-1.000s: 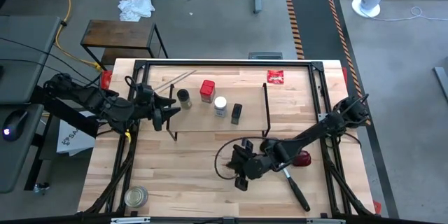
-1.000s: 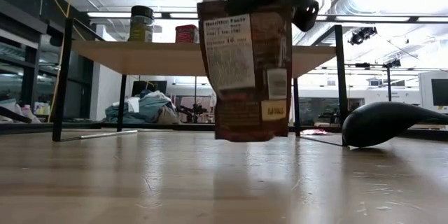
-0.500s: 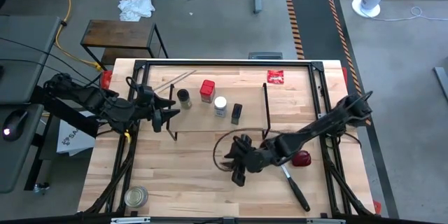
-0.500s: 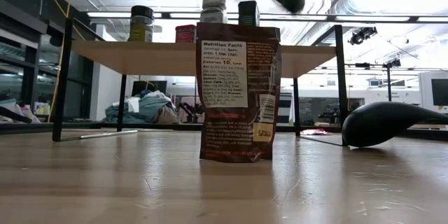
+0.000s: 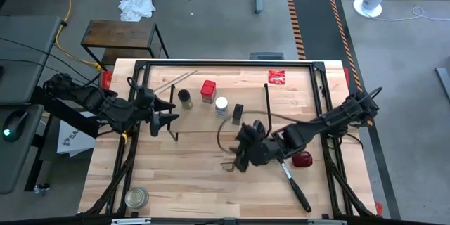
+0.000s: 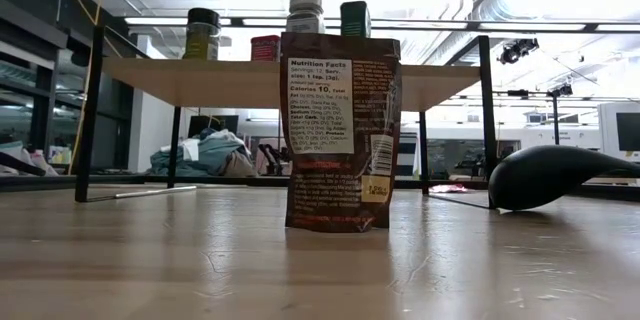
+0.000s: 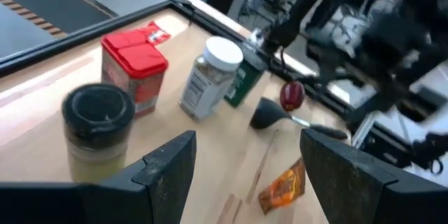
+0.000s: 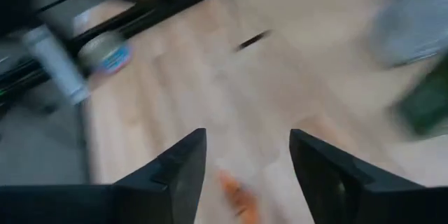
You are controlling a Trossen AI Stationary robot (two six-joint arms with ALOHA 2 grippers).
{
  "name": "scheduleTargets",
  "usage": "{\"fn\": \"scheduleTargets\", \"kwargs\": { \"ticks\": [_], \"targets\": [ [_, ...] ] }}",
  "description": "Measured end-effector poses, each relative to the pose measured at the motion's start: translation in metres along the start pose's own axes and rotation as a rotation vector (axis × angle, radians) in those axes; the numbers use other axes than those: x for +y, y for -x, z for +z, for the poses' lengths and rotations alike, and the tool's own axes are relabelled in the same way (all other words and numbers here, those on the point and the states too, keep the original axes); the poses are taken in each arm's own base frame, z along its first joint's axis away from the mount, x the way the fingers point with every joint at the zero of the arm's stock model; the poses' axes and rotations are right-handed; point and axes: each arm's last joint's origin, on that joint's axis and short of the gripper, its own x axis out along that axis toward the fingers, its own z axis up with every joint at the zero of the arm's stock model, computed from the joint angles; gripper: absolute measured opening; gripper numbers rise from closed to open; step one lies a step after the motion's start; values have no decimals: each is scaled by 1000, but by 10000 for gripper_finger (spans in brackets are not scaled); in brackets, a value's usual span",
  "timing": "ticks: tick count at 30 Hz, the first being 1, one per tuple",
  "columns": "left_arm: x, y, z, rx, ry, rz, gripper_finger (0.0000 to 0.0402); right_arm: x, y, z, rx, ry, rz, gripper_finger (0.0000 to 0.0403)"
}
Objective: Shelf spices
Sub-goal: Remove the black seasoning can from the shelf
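Both arms are dark, near-black, built of slim tubular links joined by thicker rounded joint housings, the left arm on the left side and the right arm on the right side. A thin black cable loops out in a curve beside the right arm's wrist, and dark cabling also clusters around the left arm's wrist. Each of the jaws ends in two broad, flat, matte black fingers with angular bevelled edges and slightly paler rims, the right arm's fingers having the same shape.
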Motion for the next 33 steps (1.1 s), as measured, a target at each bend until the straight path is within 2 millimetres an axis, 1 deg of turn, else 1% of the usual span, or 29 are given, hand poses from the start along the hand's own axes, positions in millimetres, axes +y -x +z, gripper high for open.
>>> {"fn": "scheduleTargets", "kwargs": {
  "ticks": [3,5,7,9,10,14,16,21,24,27,33],
  "targets": [
    [2,0,-3,36,1,13,252,-10,-5,7,-16,-116,-54,201],
    [4,0,-5,52,1,32,252,-13,-8,10,-60,-184,-94,174],
    [6,0,-7,64,-5,45,252,-13,-9,10,-101,-236,-125,119],
    [6,0,-7,69,-11,52,252,-13,-14,11,-120,-288,-129,43],
    [7,0,-7,69,-13,55,252,-12,-16,12,-131,-307,-121,22],
    [7,0,-7,52,-16,75,252,-10,-27,13,-161,-402,-111,5],
    [8,0,-8,44,-22,92,252,-11,-33,9,-185,-443,-149,3],
    [9,0,-7,30,-26,113,252,-21,-44,6,-282,-599,-269,1],
    [10,0,-8,35,-31,120,252,-26,-46,7,-317,-637,-305,0],
    [11,0,-9,40,-30,129,252,-29,-46,7,-305,-637,-316,0],
    [11,0,-9,40,-24,133,252,-33,-41,-6,-217,-634,-383,0]
  ]
}}
